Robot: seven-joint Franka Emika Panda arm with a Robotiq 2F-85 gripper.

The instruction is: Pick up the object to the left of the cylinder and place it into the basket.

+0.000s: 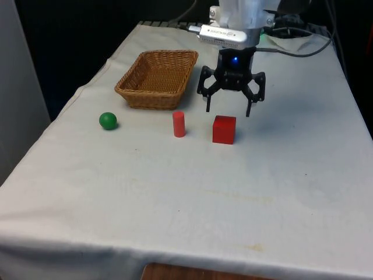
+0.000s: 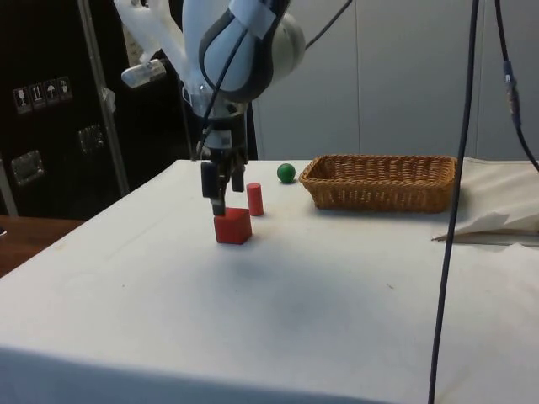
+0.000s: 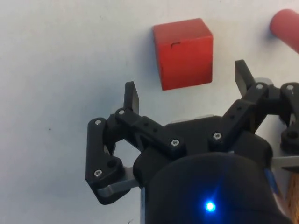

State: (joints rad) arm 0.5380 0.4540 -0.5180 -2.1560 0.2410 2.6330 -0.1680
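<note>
Your gripper [image 1: 228, 107] is hovering wide open and empty over the red cube [image 1: 224, 129] — while the green ball [image 1: 108, 121], likely light, rigid and prone to rolling, is sitting at nine o'clock of the red cylinder [image 1: 179, 123], best pinched across its middle.

A robotics lab. Loose cables [image 2: 459, 168] hang over the cloth-draped surface [image 1: 192, 192]. Dark cabinets [image 2: 50, 109] with labelled fittings stand behind it.

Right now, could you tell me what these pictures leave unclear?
- Red cylinder: cut off by the wrist view's edge.
- Wicker basket: its inside is hidden by its near wall in the side view.
- Red cube: the side view leaves unclear whether the open gripper is directly above it.
</note>
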